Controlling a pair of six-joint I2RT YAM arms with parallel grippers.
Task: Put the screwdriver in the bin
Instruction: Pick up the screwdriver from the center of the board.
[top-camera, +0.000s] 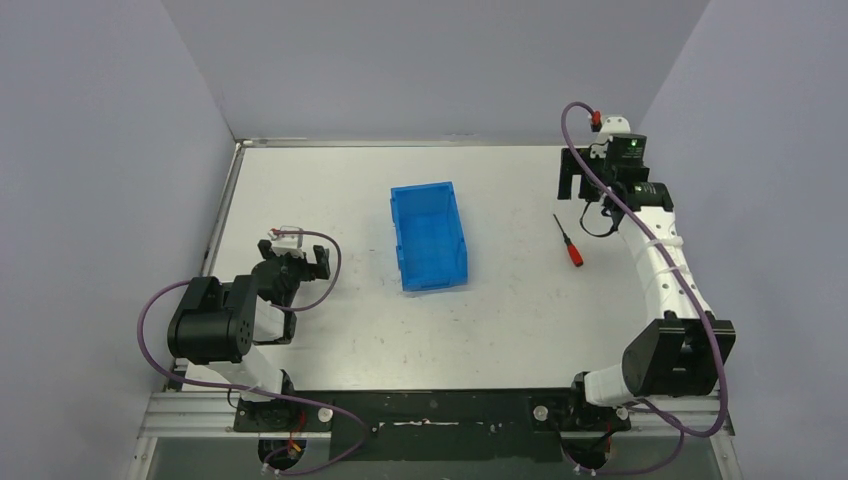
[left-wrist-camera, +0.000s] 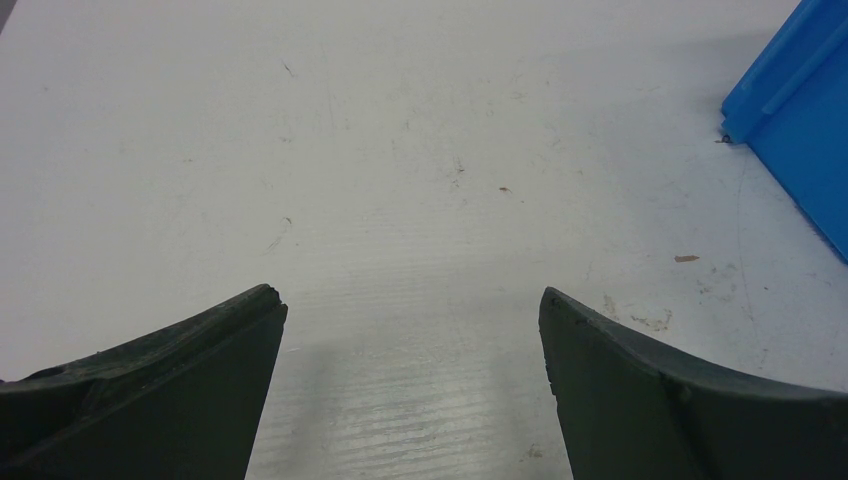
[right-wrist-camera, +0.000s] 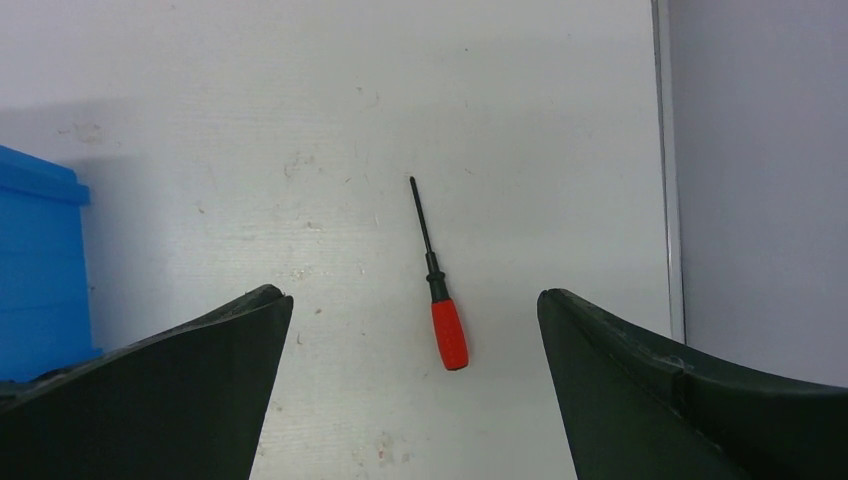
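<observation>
Nothing done yet: the screwdriver (right-wrist-camera: 440, 290) lies flat on the table (top-camera: 330, 190), well apart from the bin (top-camera: 428, 238), untouched. The right hand (right-wrist-camera: 408, 297) hovers over it, fingers spread wide, holding nothing. The left hand (left-wrist-camera: 410, 300) gapes empty too. Grasp, carry and drop are all to come

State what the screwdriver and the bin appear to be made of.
The screwdriver: smooth red handle, seemingly plastic with slight gloss; thin dark shaft, probably blackened metal, unconfirmable. The bin: likely moulded plastic, uniform bright blue, ribbed walls, faint sheen.
</observation>
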